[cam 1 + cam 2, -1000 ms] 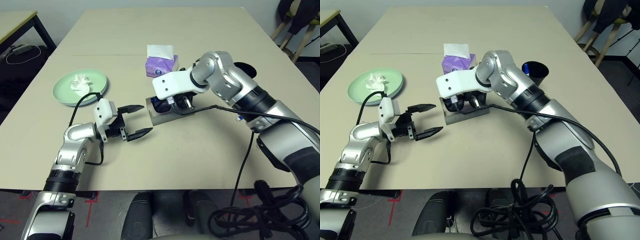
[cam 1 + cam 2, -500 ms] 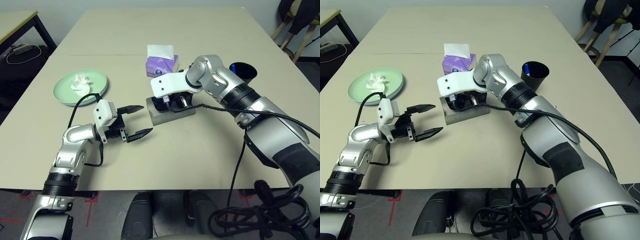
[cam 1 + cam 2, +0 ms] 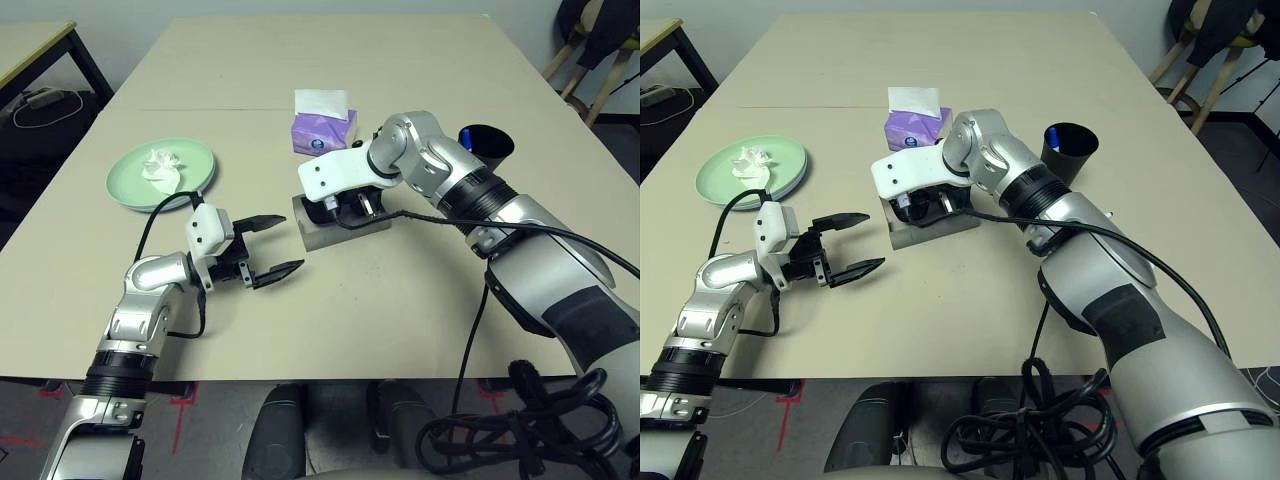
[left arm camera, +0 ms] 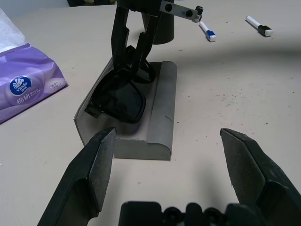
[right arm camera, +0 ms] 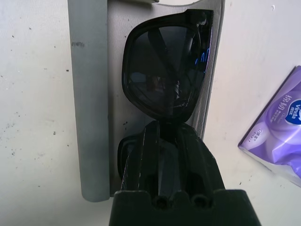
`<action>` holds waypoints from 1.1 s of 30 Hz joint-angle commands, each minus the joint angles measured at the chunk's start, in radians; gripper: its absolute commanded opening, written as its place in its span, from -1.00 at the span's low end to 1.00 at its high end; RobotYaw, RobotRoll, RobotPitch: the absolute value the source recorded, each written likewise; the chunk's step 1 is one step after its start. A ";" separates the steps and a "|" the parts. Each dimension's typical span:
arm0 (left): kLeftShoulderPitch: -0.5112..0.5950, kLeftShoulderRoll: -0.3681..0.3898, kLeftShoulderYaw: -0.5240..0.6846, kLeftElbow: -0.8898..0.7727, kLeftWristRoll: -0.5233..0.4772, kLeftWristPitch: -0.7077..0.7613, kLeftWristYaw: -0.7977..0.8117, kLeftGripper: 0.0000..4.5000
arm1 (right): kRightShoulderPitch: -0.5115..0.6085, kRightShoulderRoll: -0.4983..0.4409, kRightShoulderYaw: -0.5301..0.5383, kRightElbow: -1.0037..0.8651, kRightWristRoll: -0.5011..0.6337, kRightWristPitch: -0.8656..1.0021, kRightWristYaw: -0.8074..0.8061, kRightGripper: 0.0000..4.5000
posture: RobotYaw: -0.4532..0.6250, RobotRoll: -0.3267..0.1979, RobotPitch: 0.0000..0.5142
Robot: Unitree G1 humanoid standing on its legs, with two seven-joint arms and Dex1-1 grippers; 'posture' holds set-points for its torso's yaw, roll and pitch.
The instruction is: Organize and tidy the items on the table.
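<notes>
Compared with a second ago, the silver right forearm lies lower in the left eye view, exposing more of the black round cup, with a blue-tipped item inside. The white housing of the right gripper has shifted slightly towards the robot's left. The grey oblong glasses case stays in the same place on the beige matte table, as does the purple tissue box beyond it.

The right wrist view shows this gripper's fingers close together, pinching the black sunglasses at the bridge, within the open case. The left gripper has its fingers wide apart with nothing between them, beside the case. The left wrist view shows two white pens, one blue-capped and one black-capped, lying apart. Crumpled white tissue rests on the pale green round plate, near the left wrist.
</notes>
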 commanded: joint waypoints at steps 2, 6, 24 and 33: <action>0.008 0.010 0.001 -0.022 0.008 0.001 0.002 1.00 | 0.006 0.006 0.003 -0.004 -0.008 -0.010 0.003 -0.82 | 0.22 0.25 -0.52; 0.007 0.009 0.001 -0.020 0.008 0.000 0.004 1.00 | 0.017 0.007 0.008 -0.017 -0.010 -0.007 0.012 -0.82 | 0.22 0.25 -0.52; -0.002 0.007 -0.003 -0.012 0.011 -0.003 0.007 1.00 | 0.069 -0.028 0.010 -0.106 -0.013 0.030 0.071 -0.82 | 0.20 0.25 -0.54; -0.003 0.011 -0.001 -0.005 0.013 -0.005 0.006 1.00 | 0.078 -0.029 0.009 -0.114 -0.008 0.051 0.084 -0.66 | 0.20 0.25 -0.54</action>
